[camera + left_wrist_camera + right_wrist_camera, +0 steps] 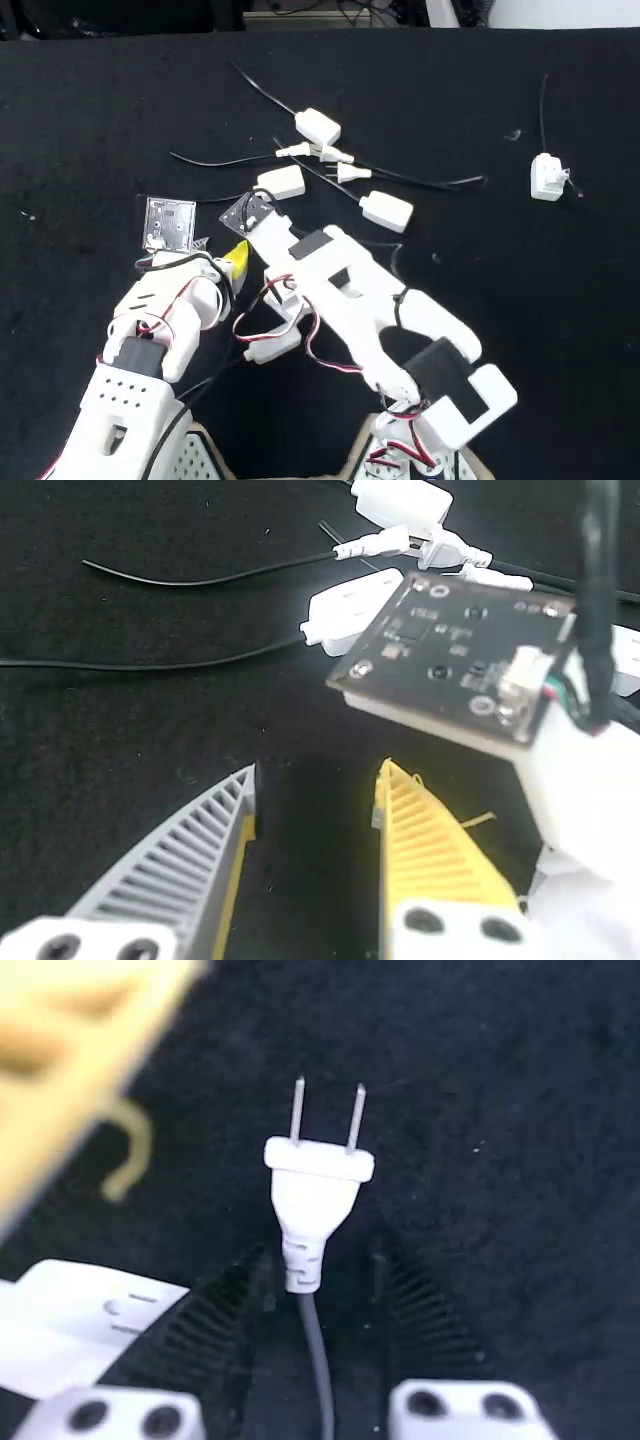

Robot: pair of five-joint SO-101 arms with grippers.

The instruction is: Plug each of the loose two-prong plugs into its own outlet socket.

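A white two-prong plug (318,1185) lies on the black table with its prongs pointing away from my right gripper (320,1260). The gripper is open, its black fingers (215,1315) on either side of the plug's neck with a gap on each side. My left gripper (318,780) is open with nothing in it, just beside the right wrist's camera board (455,645). In the high view the left gripper's yellow finger (236,260) sits close to the right arm's tip (262,225). White outlet blocks (282,182) (318,126) (386,211) and loose plugs (338,155) (352,173) lie beyond.
Another outlet block (546,177) sits alone at the far right. Thin black cords (215,160) run across the table's middle. In the left wrist view an outlet block (352,602) and plugs (455,552) lie past the board. A white block (80,1325) sits near the right gripper.
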